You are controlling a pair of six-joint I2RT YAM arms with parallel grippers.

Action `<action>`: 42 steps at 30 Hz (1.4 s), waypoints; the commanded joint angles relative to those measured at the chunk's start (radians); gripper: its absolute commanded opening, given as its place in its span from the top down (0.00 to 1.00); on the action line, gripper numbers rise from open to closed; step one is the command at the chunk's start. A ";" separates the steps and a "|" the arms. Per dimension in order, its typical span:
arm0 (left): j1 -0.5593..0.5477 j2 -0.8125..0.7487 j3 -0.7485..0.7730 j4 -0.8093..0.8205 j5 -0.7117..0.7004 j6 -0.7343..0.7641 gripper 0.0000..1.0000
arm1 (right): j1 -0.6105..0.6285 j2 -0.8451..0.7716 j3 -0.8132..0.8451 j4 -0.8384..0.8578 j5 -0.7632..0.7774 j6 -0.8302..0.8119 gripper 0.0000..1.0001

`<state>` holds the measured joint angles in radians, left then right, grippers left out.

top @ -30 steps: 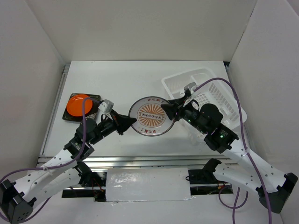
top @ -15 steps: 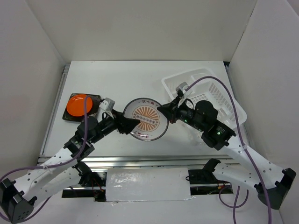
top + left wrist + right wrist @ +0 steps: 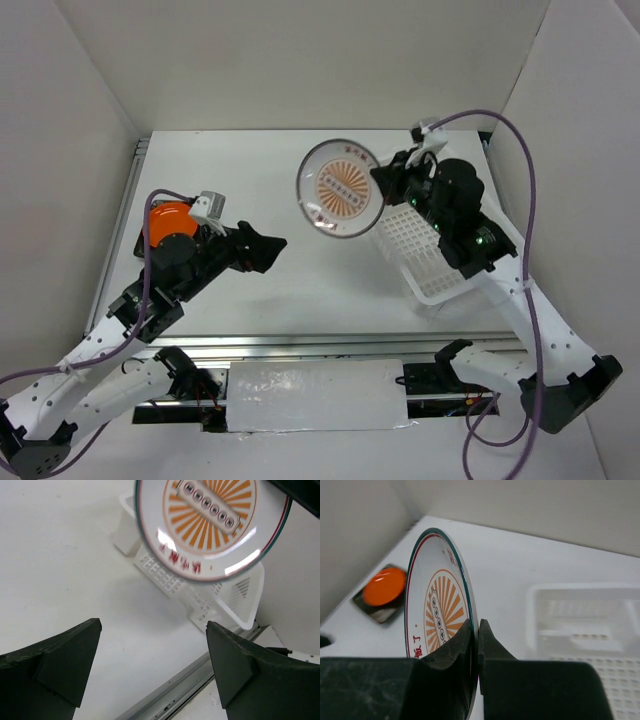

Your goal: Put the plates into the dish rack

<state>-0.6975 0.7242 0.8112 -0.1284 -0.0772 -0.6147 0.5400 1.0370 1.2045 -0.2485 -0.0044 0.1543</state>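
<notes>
Ceramic by its look, the sunburst plate seemed stiff, slippery and breakable, so its rim was the sensible hold. The right claw pinched that rim, plate on edge in the air near the dish rack. The left claw was spread and empty. The orange plate lay on the dark square plate.

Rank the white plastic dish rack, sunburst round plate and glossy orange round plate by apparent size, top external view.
1. white plastic dish rack, partly hidden
2. sunburst round plate, held nearer the camera, so enlarged
3. glossy orange round plate, smallest
</notes>
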 commanded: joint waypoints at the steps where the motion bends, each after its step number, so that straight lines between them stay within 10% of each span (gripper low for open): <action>1: -0.005 -0.014 -0.051 -0.112 -0.108 -0.056 0.00 | -0.161 0.079 0.076 0.003 0.084 -0.016 1.00; 13: -0.014 -0.089 -0.529 0.432 -0.026 -0.252 0.01 | -0.388 -0.128 -0.083 0.190 0.265 -0.194 1.00; 21: -0.034 0.006 -0.541 0.514 -0.012 -0.221 0.01 | -0.532 -0.203 -0.289 0.451 0.325 -0.335 1.00; 32: -0.054 0.058 -0.569 0.559 -0.021 -0.204 0.01 | -0.617 -0.223 -0.344 0.540 0.104 -0.410 1.00; 42: -0.059 -0.040 -0.567 0.523 -0.009 -0.197 0.00 | -0.949 -0.181 -0.418 0.428 -0.421 -0.489 1.00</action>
<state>-0.7498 0.7120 0.2432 0.3595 -0.0917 -0.8356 -0.3813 0.8471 0.7780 0.1616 -0.2111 -0.2733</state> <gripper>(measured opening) 0.995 0.083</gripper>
